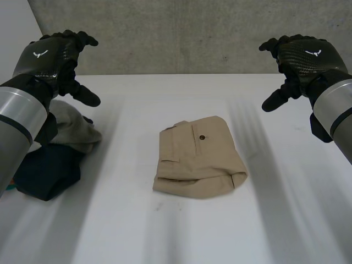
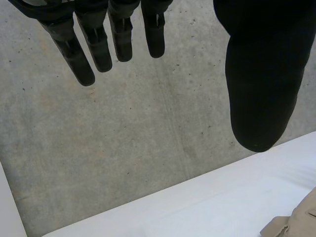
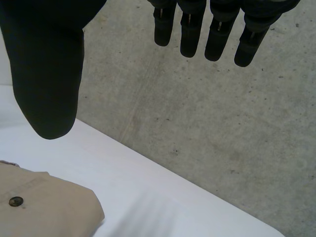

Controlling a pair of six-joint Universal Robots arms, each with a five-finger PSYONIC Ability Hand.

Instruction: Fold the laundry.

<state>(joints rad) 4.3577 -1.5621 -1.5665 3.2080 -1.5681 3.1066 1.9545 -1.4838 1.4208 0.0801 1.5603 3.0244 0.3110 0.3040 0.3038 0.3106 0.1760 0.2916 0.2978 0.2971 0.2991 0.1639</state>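
The folded tan garment (image 1: 198,159) is matt woven cloth with a small, hard-looking dark button (image 1: 202,137). The pale cloth (image 1: 74,129) and the navy cloth (image 1: 47,170) look soft and dull. The table (image 1: 165,231) is smooth matt white, and the wall (image 1: 192,38) is rough, pitted concrete. The left hand (image 1: 47,58) and right hand (image 1: 305,55) have black backs with a faint sheen (a fine woven pattern shows).

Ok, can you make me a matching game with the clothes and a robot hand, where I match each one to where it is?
1 tan shorts
2 dark blue cloth
3 pale cloth
4 left robot hand

A raised and open
B folded, middle of the table
C left side, nearest the robot
D left side, beyond the dark blue cloth

Pairs: 1-B, 2-C, 3-D, 4-A
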